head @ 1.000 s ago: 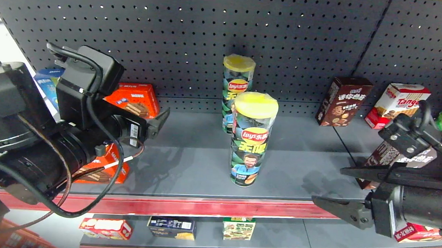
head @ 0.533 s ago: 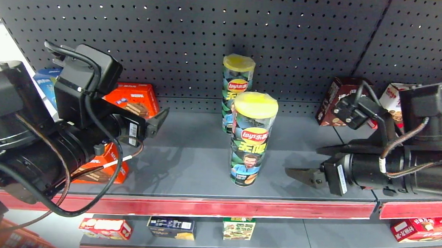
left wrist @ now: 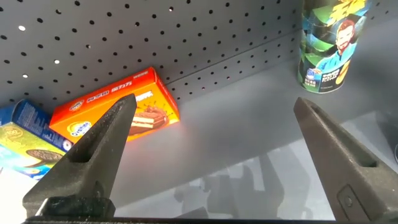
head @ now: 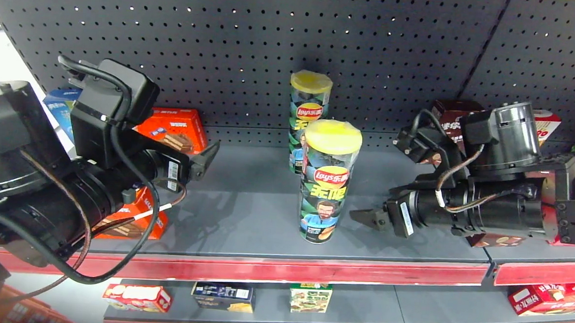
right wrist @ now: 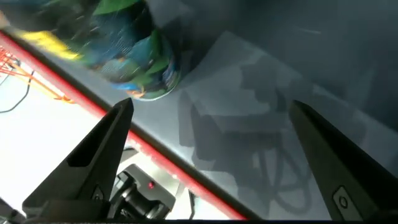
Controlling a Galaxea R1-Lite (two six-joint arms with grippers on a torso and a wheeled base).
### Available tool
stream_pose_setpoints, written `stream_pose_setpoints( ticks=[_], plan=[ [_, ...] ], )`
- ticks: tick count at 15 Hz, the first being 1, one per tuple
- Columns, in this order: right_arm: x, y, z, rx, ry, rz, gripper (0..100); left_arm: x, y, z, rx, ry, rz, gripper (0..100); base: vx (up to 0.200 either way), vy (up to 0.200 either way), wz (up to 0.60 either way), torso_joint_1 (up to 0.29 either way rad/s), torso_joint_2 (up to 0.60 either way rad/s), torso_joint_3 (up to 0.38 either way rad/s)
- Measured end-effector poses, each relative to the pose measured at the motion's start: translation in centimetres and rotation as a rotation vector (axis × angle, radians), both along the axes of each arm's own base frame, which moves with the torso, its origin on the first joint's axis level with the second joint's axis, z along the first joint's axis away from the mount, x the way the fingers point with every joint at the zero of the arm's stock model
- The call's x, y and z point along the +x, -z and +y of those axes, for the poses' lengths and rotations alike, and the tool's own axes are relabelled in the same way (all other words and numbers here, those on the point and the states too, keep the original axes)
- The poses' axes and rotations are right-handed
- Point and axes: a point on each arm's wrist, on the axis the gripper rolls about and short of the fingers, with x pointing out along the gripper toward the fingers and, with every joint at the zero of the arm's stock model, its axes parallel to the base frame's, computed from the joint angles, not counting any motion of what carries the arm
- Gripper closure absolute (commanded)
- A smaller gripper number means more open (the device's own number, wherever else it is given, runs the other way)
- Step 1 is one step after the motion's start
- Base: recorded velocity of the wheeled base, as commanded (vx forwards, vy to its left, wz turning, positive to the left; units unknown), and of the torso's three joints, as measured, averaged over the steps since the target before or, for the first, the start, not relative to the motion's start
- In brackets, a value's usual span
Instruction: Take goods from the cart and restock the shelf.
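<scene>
A tall front chip can (head: pixel 330 181) with a yellow lid stands upright on a dark grey shelf (head: pixel 246 203), close to the shelf's red lip (head: pixel 262 268). A matching rear chip can (head: pixel 308 118) stands just behind the front can, against the pegboard wall.

The main risk is a toppled can. The front can is tall and narrow and sits close to the edge, so a sideways knock from the right arm would likely tip it over the lip, or push it back into the rear can. A grip taken too low or off-centre could also tilt it.

The right tool (head: pixel 378 205) sits low over the shelf, just to the robot's right of the front can, pointing at its lower half. Its two dark fingers are spread wide and hold nothing. From the right wrist, the front can (right wrist: pixel 134 56) lies beyond one fingertip, outside the gap. I cannot tell if that finger touches it.

The left tool (left wrist: pixel 214 102) hangs well to the robot's left of the front can. Its fingers are also spread wide, empty, touching nothing. An orange box (head: pixel 176 128) lies farther out on that side.
</scene>
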Motion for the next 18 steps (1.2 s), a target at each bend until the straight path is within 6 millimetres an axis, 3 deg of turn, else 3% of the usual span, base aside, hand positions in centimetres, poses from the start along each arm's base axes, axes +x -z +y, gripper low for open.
stream_pose_setpoints(
  ticks=[9, 18],
  plan=[
    [2.6, 0.4, 1.0, -0.002, 0.021, 0.002, 0, -0.1, 0.4, 0.1, 0.006, -0.001, 0.012, 0, 0.000, 0.000, 0.00, 0.000, 0.00, 0.000],
    [2.8, 1.3, 1.9, -0.017, 0.002, 0.022, 0, -0.1, 0.4, 0.1, 0.005, -0.001, 0.013, 0, 0.000, 0.000, 0.00, 0.000, 0.00, 0.000]
  ],
)
